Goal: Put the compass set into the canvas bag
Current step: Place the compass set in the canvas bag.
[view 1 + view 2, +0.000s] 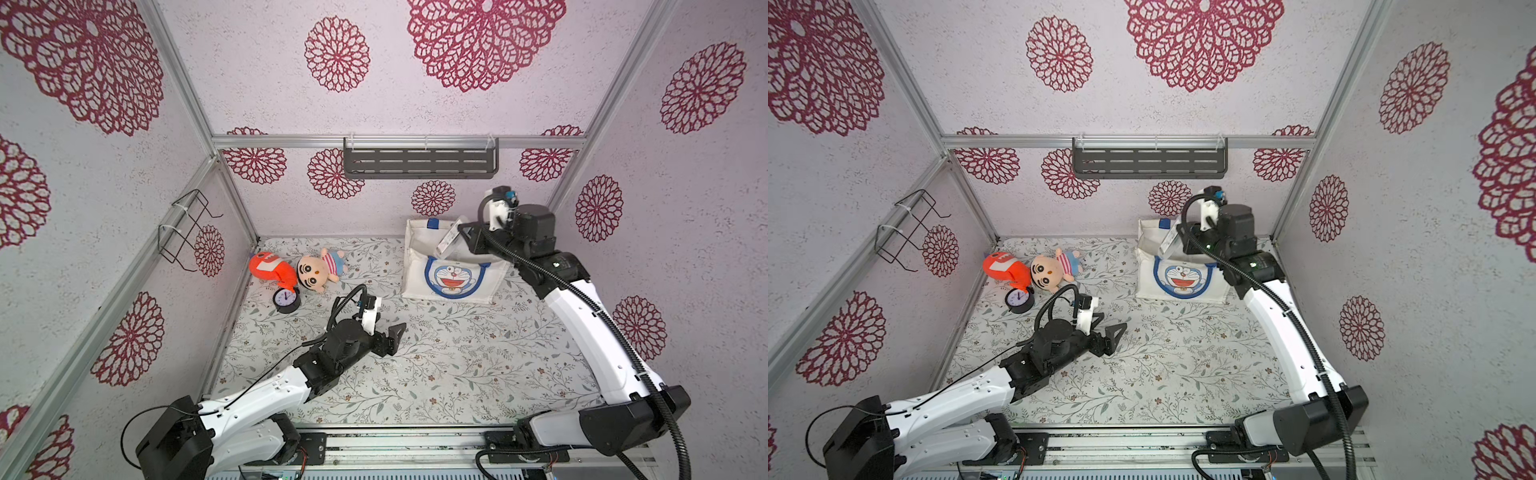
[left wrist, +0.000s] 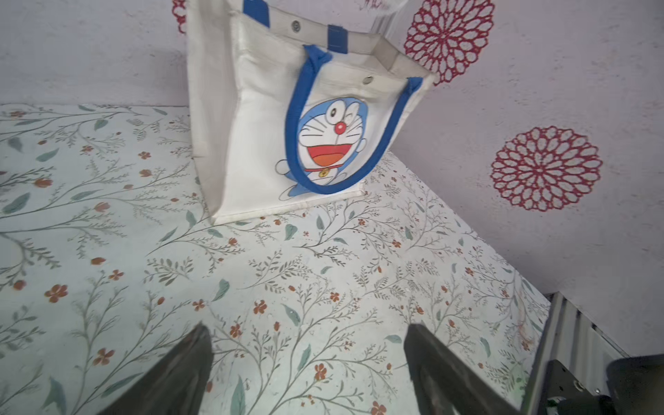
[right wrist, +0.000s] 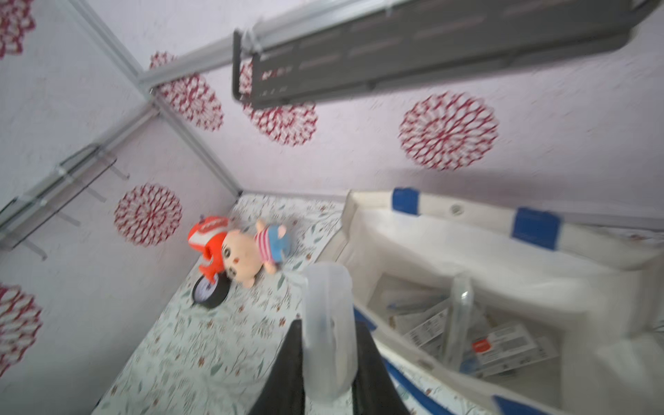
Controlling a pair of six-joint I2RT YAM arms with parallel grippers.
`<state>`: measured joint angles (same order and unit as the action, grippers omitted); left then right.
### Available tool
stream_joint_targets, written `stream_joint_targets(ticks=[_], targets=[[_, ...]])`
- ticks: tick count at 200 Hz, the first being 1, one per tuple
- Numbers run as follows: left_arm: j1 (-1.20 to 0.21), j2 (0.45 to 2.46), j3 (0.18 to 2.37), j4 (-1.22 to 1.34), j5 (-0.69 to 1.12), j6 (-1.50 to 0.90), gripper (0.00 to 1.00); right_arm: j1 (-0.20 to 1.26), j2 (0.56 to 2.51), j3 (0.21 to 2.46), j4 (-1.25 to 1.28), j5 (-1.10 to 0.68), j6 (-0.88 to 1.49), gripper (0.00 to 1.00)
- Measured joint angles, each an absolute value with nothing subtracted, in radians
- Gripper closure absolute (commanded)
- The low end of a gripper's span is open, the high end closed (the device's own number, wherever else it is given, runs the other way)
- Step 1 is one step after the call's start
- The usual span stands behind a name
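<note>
Clock bearings take the back wall as twelve, read from the middle of the floral mat (image 1: 436, 374).

1. Canvas bag (image 1: 446, 274): cream, boxy, blue strap handles, blue cartoon cat on the front. Stands upright at one o'clock, close to the back wall, mouth open. Blurred labelled packets (image 3: 503, 345) lie on its bottom.
2. Compass set (image 3: 325, 298): clear plastic case, tilted, held over the bag's open mouth at its left side. I cannot tell whether its lower end has passed the rim.
3. Right gripper (image 3: 328, 359): jaws clamped on the case, one dark finger on each flat side.
4. Left gripper (image 2: 310, 363): jaws wide apart, nothing between them, low over the mat near its middle, pointing toward the bag and well apart from it.
5. Orange plush (image 1: 268, 268) and boy doll (image 1: 320, 268): lying side by side, touching, at ten to eleven o'clock.
6. Black alarm clock (image 1: 286, 300): just in front of the orange plush.
7. Grey slotted shelf (image 1: 419, 164): on the back wall, twelve o'clock.
8. Black wire rack (image 1: 187, 228): left wall, nine to ten o'clock.
</note>
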<state>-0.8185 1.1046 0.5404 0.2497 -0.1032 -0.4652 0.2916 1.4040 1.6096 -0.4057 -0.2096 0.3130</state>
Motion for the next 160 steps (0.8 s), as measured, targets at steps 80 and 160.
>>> stream_joint_targets(ticks=[80,160], targets=[[-0.712,1.087,0.519,0.195,-0.086,-0.49,0.15,0.233,1.847,1.84,-0.475,-0.133,0.282,1.0],[-0.671,1.128,0.519,0.16,-0.095,-0.502,0.15,0.307,1.966,1.789,-0.513,-0.081,0.273,0.64]])
